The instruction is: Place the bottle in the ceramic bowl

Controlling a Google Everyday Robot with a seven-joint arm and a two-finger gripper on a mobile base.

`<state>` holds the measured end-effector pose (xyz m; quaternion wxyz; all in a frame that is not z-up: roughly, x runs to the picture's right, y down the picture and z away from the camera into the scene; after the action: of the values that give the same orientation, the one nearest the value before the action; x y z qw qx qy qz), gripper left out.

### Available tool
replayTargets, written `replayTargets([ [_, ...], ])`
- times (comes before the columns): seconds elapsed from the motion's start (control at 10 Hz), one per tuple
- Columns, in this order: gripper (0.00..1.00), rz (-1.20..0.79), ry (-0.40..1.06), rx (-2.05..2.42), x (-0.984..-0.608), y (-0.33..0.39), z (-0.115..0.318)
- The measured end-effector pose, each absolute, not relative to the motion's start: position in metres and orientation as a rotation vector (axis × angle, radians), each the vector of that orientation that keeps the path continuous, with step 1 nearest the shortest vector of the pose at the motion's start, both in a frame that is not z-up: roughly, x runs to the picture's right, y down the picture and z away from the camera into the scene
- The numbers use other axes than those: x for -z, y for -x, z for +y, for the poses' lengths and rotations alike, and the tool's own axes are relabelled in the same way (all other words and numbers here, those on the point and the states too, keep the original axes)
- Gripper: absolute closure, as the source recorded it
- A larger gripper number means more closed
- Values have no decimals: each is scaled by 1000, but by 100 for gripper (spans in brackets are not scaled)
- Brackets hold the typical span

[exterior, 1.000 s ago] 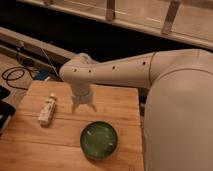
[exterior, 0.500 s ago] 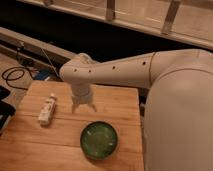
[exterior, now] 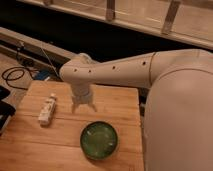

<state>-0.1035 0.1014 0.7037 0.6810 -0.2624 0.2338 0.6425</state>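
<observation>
The bottle (exterior: 47, 110), small and whitish-cream, lies on its side on the wooden table (exterior: 30, 142) at the left. The ceramic bowl (exterior: 99, 140), round, glossy green and empty, sits at the table's front middle. My gripper (exterior: 84, 108) hangs from the white arm above the table's middle, to the right of the bottle and just behind the bowl. Its two fingers point down with a gap between them and hold nothing.
The large white arm (exterior: 175, 100) fills the right side of the view. Black cables (exterior: 15, 75) lie on the floor at the far left. A dark band and a metal rail (exterior: 30, 42) run behind the table.
</observation>
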Motion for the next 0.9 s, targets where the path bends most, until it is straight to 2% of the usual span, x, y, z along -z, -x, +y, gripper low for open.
replayTargets([
  [0.6,35,521,578,-1434,-705,104,99],
  [0.9,35,477,571,-1347,-719,129,85],
])
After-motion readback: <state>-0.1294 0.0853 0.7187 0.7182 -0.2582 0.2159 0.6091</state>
